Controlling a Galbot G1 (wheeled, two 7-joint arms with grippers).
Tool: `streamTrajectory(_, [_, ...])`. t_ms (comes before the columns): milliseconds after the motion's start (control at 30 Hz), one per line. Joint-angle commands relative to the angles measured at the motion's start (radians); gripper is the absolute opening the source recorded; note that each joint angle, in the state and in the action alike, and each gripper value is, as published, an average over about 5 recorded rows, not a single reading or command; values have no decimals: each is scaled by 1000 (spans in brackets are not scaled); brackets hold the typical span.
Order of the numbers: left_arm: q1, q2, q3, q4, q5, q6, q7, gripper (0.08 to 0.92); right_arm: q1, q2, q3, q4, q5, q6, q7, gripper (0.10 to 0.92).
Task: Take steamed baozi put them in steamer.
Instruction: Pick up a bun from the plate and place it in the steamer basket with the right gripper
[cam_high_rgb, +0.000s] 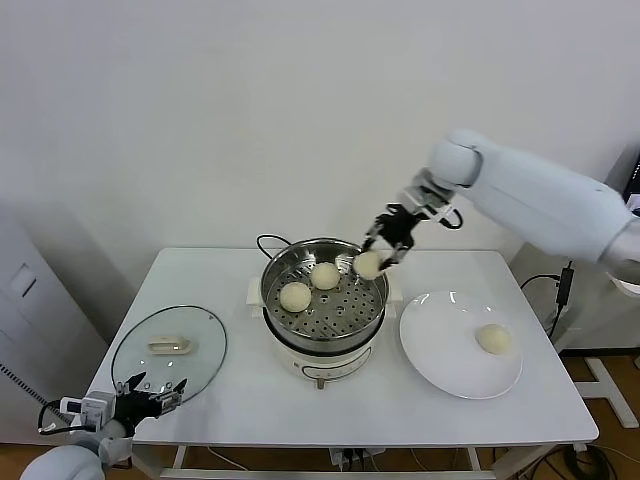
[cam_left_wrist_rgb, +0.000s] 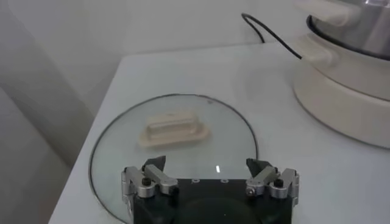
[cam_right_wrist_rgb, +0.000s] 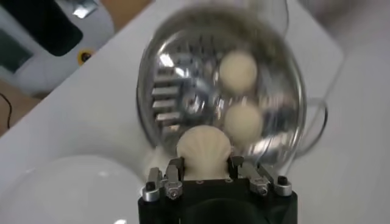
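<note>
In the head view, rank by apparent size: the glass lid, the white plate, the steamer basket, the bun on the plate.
1. steamer basket, white plate and glass lid: too alike to rank
2. bun on the plate, clearly smallest

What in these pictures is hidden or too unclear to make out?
- Held baozi: its lower part is hidden behind the right gripper in the right wrist view.
- Steamer: cut off by the edge in the left wrist view, inside unseen.
- Plate: cut off in the right wrist view, its bun unseen there.
</note>
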Motion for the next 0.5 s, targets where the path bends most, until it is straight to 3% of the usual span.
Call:
streamTrajectory(33, [3, 0, -3, -2, 0, -1, 0, 823, -8, 113, 21, 40, -96, 232, -8, 458])
streamTrajectory(500, [-1, 1, -3, -1, -1, 0, -1, 823, -116, 121, 57, 105, -346, 415, -12, 458])
